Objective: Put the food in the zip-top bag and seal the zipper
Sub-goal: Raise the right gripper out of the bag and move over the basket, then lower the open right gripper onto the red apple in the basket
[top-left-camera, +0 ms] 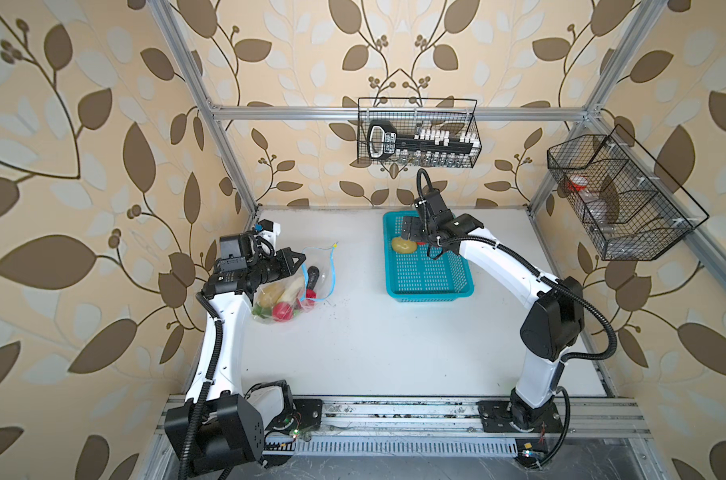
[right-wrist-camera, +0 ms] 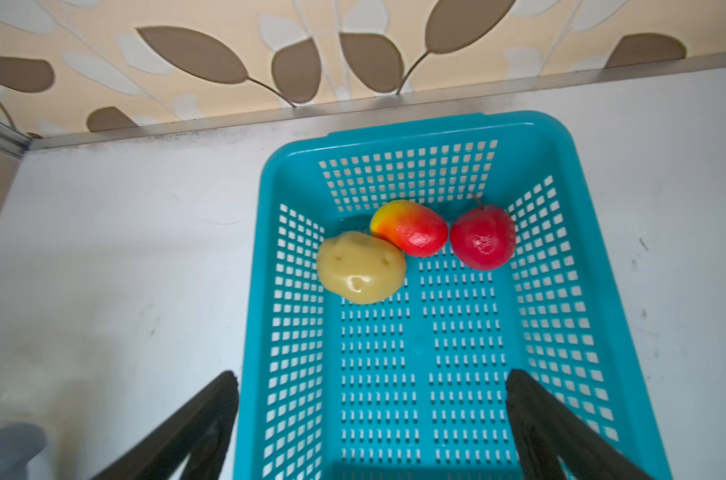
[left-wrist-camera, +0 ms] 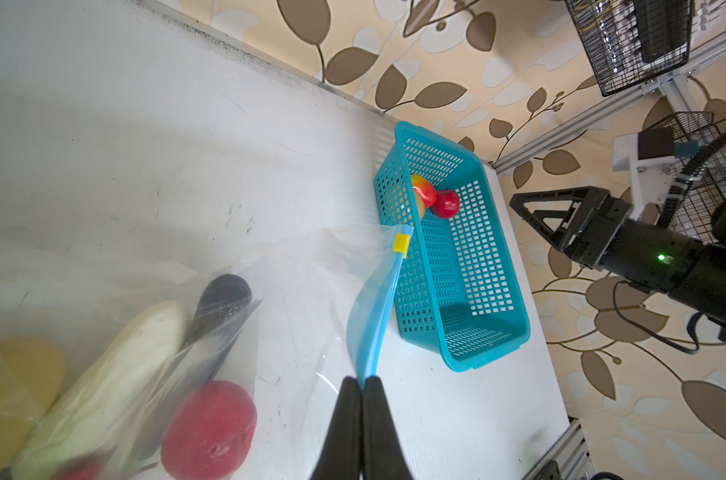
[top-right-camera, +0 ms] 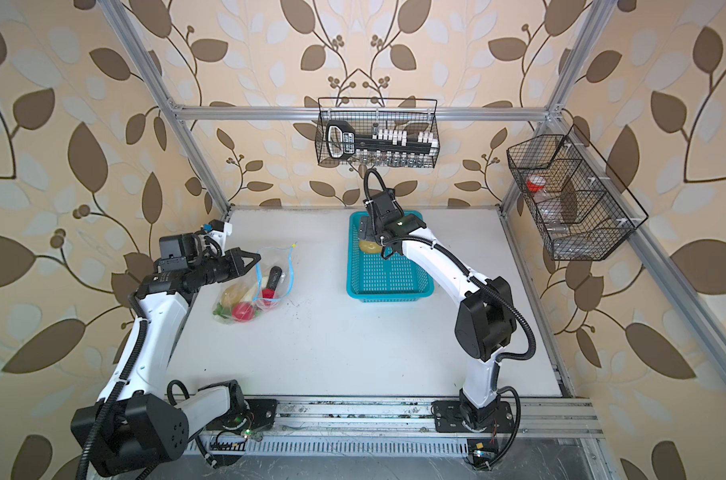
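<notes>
Zip-top bag, zipper pinched in left tool

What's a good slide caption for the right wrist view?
Open right gripper hovers over the turquoise basket holding a potato, a red-yellow fruit and a red fruit.

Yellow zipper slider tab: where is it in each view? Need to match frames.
In a top view: yellow slider tab at the zip-top bag's far corner, left of the turquoise basket.
In a top view: same corner, left of the basket.
Left wrist: at the zipper's end, overlapping the basket's wall.
Right wrist: not in it.
Shared landmark: the turquoise basket, in all four.
</notes>
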Controlling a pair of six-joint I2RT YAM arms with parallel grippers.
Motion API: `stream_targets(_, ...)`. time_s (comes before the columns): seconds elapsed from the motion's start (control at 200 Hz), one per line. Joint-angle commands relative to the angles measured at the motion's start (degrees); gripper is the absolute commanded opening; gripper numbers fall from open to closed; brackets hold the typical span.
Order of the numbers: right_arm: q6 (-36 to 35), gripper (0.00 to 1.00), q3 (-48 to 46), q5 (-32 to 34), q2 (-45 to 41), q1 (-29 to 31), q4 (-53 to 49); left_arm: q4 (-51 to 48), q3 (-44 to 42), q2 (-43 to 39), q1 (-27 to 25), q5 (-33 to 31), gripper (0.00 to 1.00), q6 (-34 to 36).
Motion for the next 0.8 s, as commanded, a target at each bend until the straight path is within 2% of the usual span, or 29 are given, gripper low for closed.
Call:
stream_targets(0.0,-1.9,1.00,1.2,2.3,2.7,-1.7,-3.8,1.3,-0.4,-0.8,0.8,1.4,0.00,1.2)
stream_targets(0.255,-3.2,1.00,4.0,2.0,7.4,-4.9,-5.0,1.5,-0.7,-0.8,1.2,1.4,0.00,1.2)
stream_targets(0.515,-5.0,1.00,8.4,3.6,13.1,-5.6,-6.7,1.6,-0.8,-0.9,1.5,1.9,0.00,1.1)
stream_targets(0.795,-8.3,1.00,14.7,8.5,18.7,-5.8,-10.4,1.6,-0.9,-0.3,2.1,2.1,0.00,0.9)
